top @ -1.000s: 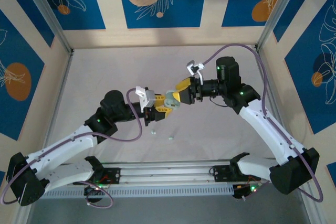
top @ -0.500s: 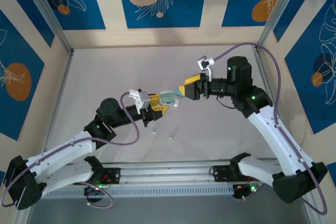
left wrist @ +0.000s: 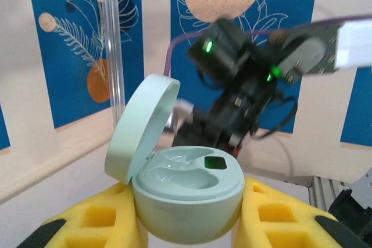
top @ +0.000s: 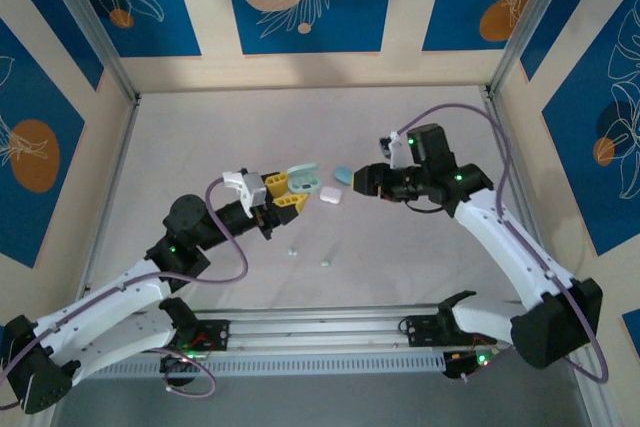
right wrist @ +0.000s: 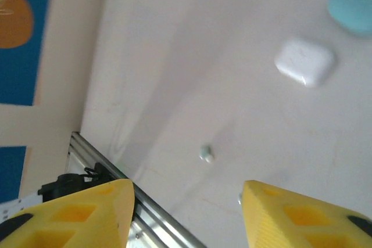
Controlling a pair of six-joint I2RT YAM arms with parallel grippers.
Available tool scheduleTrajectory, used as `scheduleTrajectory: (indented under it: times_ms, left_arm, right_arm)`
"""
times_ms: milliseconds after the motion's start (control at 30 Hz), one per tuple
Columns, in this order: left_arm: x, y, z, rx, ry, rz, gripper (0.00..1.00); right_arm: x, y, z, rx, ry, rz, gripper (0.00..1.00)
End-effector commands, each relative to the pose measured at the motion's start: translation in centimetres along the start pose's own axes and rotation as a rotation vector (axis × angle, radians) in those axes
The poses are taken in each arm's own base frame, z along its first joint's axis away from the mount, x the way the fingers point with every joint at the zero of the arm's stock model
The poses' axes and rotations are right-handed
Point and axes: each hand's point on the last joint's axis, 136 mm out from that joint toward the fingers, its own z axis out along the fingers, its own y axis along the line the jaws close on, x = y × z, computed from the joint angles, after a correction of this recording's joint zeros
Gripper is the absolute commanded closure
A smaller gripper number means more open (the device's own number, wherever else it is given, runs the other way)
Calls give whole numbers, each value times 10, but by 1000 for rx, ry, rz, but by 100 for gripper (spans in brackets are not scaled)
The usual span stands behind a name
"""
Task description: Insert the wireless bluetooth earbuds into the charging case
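Observation:
My left gripper (left wrist: pixel 187 227) is shut on a pale green charging case (left wrist: pixel 189 198), gripped at its base between the yellow fingers (left wrist: pixel 96 225). The case's lid (left wrist: pixel 142 126) stands open and both wells look empty. In the top view this gripper (top: pixel 289 190) holds the case (top: pixel 302 178) above the table's middle. My right gripper (top: pixel 353 179) hovers just right of it, open, with nothing between its fingers (right wrist: pixel 87 213). Two tiny pale earbuds (top: pixel 291 251) (top: pixel 326 263) lie on the table in front of the arms. One earbud (right wrist: pixel 205 154) appears below the right gripper (right wrist: pixel 186 213).
A white closed case (top: pixel 330 195) and a pale blue case (top: pixel 342 175) lie on the table between the two grippers, also seen as the white case (right wrist: pixel 305 61) and the blue case (right wrist: pixel 351 5). A metal rail (top: pixel 320 332) runs along the near edge.
The right gripper has drawn back from the green case and dropped lower, its jaws narrowing. The left arm has carried the case leftward, and the lid now stands open.

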Motion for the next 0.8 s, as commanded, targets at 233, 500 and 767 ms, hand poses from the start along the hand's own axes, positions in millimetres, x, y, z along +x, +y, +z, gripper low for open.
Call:
scheduleTrajectory:
  times_ms: [233, 500, 767]
  left_arm:
    - [-23, 0, -11, -34, -52, 18, 73]
    - [-30, -3, -15, -27, -52, 23, 73]
    - [-28, -4, -20, -32, -37, 48, 73]
  right_arm:
    - [105, -38, 91, 239, 334, 204, 52]
    - [123, -37, 133, 319, 421, 89, 53]
    - [78, -6, 119, 247, 278, -73, 55]
